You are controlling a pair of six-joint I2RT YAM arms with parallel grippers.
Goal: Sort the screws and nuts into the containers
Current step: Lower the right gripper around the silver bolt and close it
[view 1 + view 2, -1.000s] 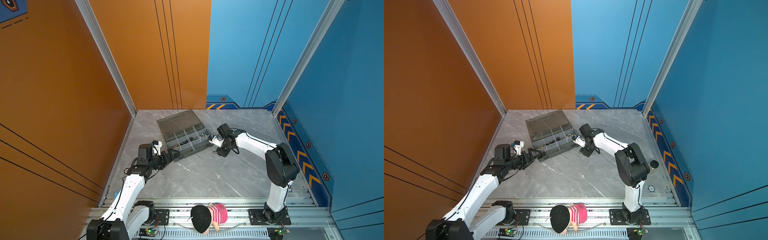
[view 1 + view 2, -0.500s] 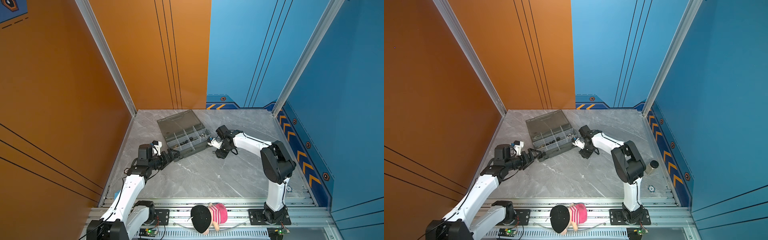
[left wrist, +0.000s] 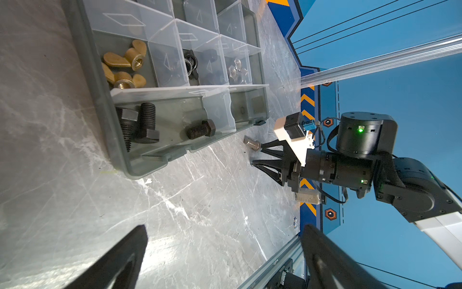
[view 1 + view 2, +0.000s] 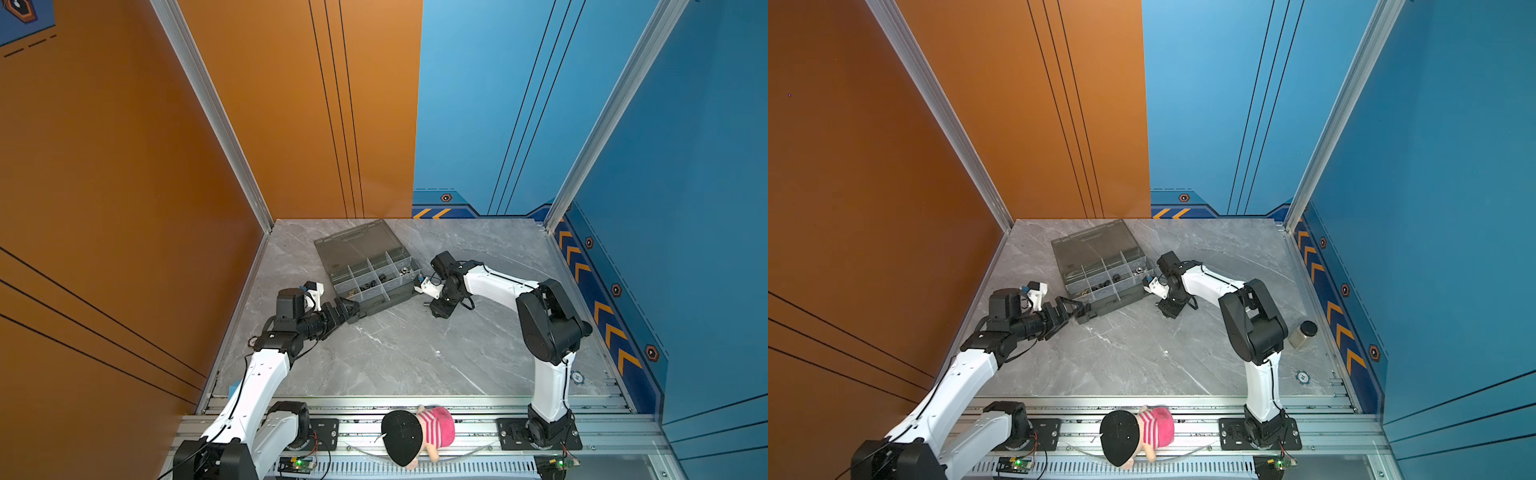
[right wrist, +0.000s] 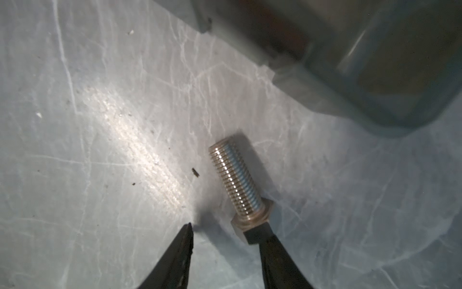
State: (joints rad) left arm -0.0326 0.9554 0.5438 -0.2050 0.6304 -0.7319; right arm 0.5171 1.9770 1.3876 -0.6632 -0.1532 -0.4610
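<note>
Over the last sec the R arm's elbow has swung in toward the organiser case (image 4: 353, 247). The R end effector (image 5: 223, 229) stays low over the counter (image 4: 395, 353), and the L arm hasn't budged. This reads as the final line-up for a pick, not a grip yet. The R jaws stand part open, w/ one finger (image 5: 273, 257) against the hex head of the silver bolt (image 5: 237, 180) and the other clear of it. The bolt lies flat on the counter, just outside the case's near corner. The L end effector (image 3: 224, 226) is spread wide and empty, just beside the case's front edge.

Count:
- Silver bolt x1, loose; looks like the only piece still out.
- Black hex bolts (image 3: 201, 130) x3, all in the long front cell (image 3: 172, 117).
- Brass wing nuts (image 3: 125, 60) x2, sharing one cell.
- Silver hex nuts (image 3: 235, 68): at least 2 in another cell; the walls blur the rest.
- Black nuts (image 3: 191, 62): several in a middle cell, no. unclear.
- Glass jar (image 4: 1304, 334) x1, well apart from the case.
</note>
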